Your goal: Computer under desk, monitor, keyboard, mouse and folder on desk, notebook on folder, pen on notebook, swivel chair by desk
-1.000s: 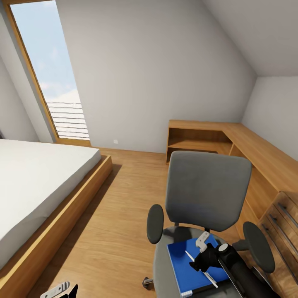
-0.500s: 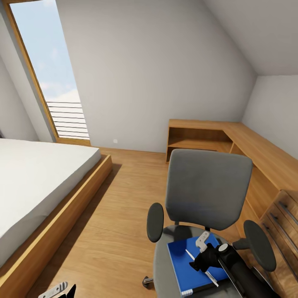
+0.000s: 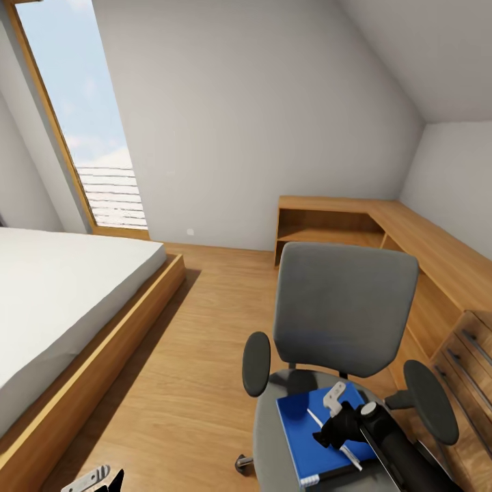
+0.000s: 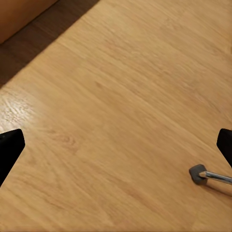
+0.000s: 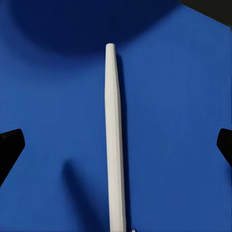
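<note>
Right wrist view: my right gripper [image 5: 116,145] hangs, jaws spread, over the pen [image 5: 115,145] on the folder [image 5: 53,106]; next, lower and pinch.

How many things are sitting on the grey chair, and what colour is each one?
Blue: 1, the folder
White: 1, the pen lying on the folder
Total: 2 things on the chair
</note>
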`<state>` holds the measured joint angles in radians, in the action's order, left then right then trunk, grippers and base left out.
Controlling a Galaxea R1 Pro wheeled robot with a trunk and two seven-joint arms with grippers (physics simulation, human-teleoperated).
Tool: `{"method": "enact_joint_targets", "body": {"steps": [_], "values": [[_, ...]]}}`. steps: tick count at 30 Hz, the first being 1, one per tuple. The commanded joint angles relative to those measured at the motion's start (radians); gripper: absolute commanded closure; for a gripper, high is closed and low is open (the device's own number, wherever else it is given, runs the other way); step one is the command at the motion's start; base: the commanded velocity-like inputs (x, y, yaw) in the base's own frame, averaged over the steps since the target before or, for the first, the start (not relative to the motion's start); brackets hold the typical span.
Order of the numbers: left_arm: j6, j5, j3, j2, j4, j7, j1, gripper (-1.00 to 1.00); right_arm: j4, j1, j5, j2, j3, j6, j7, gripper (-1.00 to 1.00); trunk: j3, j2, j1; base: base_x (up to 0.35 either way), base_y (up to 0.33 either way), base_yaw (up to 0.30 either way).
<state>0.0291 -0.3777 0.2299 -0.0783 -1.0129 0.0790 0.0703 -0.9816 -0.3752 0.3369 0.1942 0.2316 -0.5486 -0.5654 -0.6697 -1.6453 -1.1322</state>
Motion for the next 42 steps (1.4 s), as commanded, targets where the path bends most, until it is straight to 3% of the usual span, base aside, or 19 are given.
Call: {"method": "enact_joint_targets", "body": {"steps": [1, 11, 20, 42], "values": [[0.003, -0.01, 0.001, 0.0, -0.001, 0.005, 0.0, -1.0, -0.002, -0.001, 0.01, 0.001, 0.002, -0.002, -0.007, -1.0, -0.004, -0.008, -0.004, 0.0, 0.0, 0.0], [0.003, -0.01, 0.002, 0.0, -0.001, 0.005, 0.0, -1.0, -0.002, -0.001, 0.011, 0.001, 0.002, -0.002, -0.006, -1.0, -0.004, -0.008, -0.004, 0.0, 0.0, 0.0], [0.003, -0.01, 0.002, 0.0, -0.001, 0.005, 0.0, -1.0, -0.002, -0.001, 0.01, 0.001, 0.003, -0.002, -0.005, -1.0, -0.032, -0.071, -0.038, 0.0, 0.0, 0.0], [0.003, -0.01, 0.002, 0.0, 0.006, 0.005, 0.0, -1.0, -0.002, -0.001, 0.01, 0.001, 0.003, -0.004, -0.006, -1.0, -0.032, -0.071, -0.038, 0.0, 0.0, 0.0]]}}
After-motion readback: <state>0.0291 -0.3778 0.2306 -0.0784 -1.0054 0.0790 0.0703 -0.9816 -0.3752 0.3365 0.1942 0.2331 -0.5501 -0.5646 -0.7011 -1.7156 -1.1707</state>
